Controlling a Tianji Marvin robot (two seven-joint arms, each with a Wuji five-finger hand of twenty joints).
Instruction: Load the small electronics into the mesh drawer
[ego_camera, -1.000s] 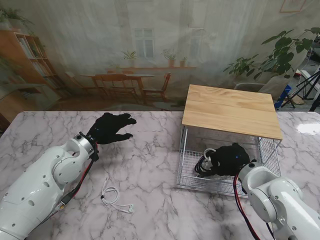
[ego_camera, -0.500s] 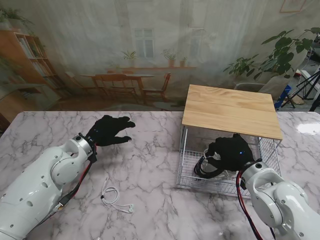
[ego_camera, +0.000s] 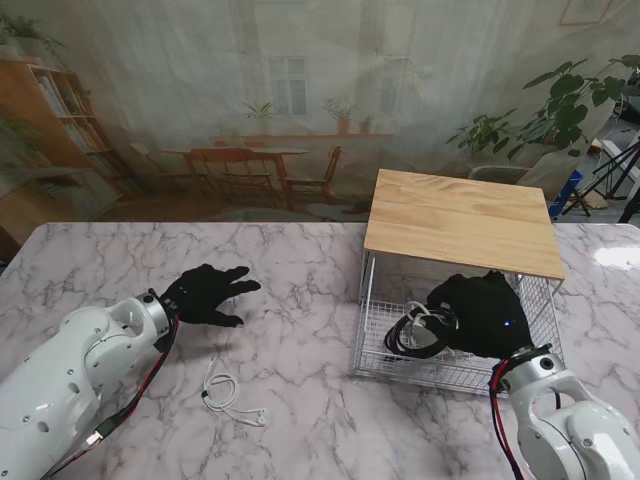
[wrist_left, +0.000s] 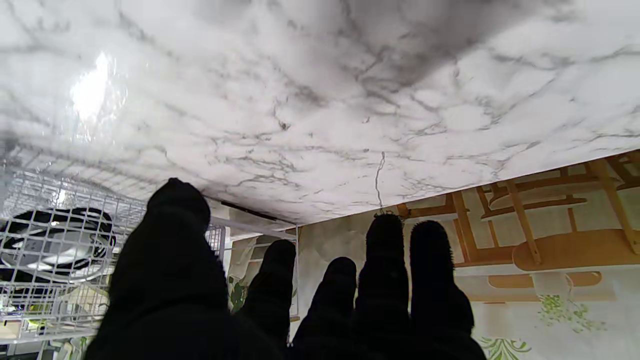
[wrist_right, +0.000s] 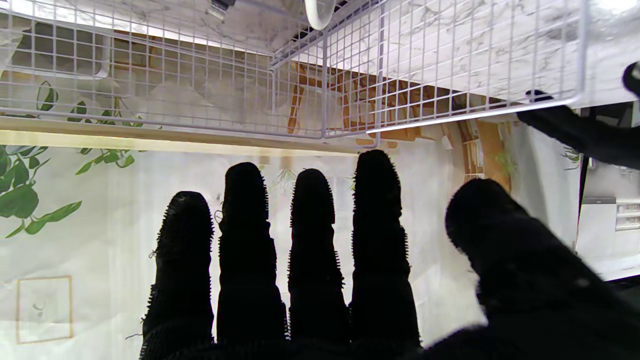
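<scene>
A white wire mesh drawer (ego_camera: 420, 374) stands pulled out beneath a wooden top (ego_camera: 460, 220) on the right. Inside it lies a coiled black cable (ego_camera: 410, 337) with a white piece beside it. My right hand (ego_camera: 486, 312) hovers over the drawer, open, fingers straight (wrist_right: 310, 240) and holding nothing. A thin white earphone cable (ego_camera: 228, 392) lies loose on the marble, nearer to me than my left hand (ego_camera: 205, 292). That hand is open, its fingers (wrist_left: 382, 260) spread low over the table. The left wrist view shows the drawer (wrist_left: 45, 295) with the black coil (wrist_left: 55, 220) inside.
The marble table (ego_camera: 300, 330) runs from the left edge to the drawer. The wooden top overhangs the back part of the drawer. A painted backdrop closes off the far side, and leafy plants (ego_camera: 560, 110) stand at the far right.
My right hand has let go of the black coil and risen away from it, farther right over the drawer. My left hand has drawn nearer to me and lower toward the table.
</scene>
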